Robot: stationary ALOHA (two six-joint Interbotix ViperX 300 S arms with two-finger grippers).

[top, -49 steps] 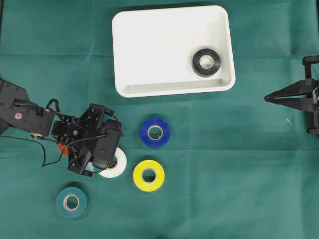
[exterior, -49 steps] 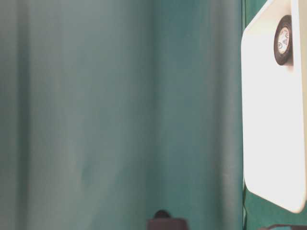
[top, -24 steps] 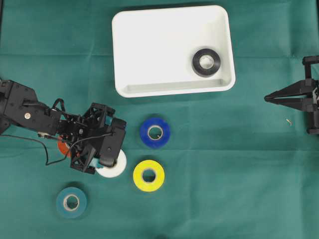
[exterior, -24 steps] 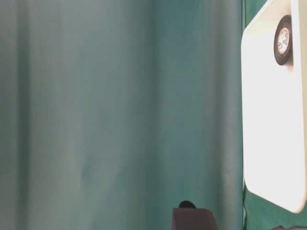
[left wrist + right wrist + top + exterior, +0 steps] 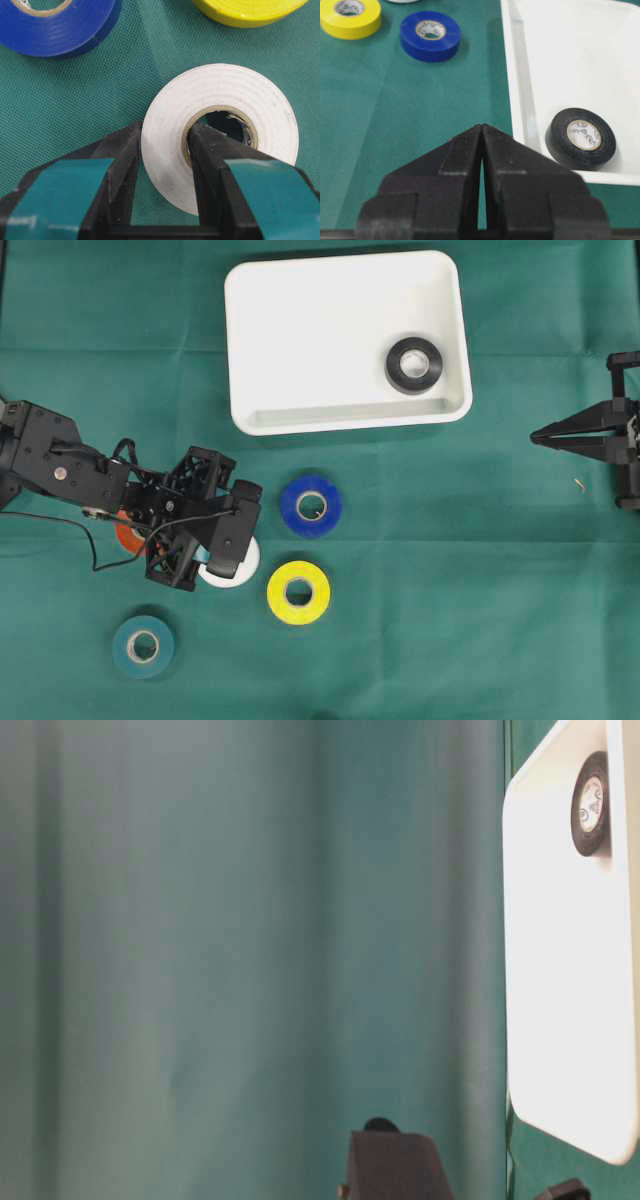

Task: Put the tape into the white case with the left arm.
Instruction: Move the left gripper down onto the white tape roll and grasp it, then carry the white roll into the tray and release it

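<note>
Spread over the counter, a green cloth (image 5: 450, 590). Lying flat on it, a blue tape roll (image 5: 311, 506), and just below, near but apart, a yellow roll (image 5: 298, 592). Farther to the lower left, well apart, a teal roll (image 5: 143, 646). At the left, an orange roll (image 5: 127, 536), mostly hidden. Near the right edge, a small tan scrap (image 5: 579, 483).

You can count six tape rolls: one black (image 5: 414, 365), one blue (image 5: 311, 506), one yellow (image 5: 298, 592), one white (image 5: 220, 135), one teal (image 5: 143, 646), one orange (image 5: 128, 535). You have one white case (image 5: 300, 340) and two grippers (image 5: 162, 150) (image 5: 482, 131).
</note>
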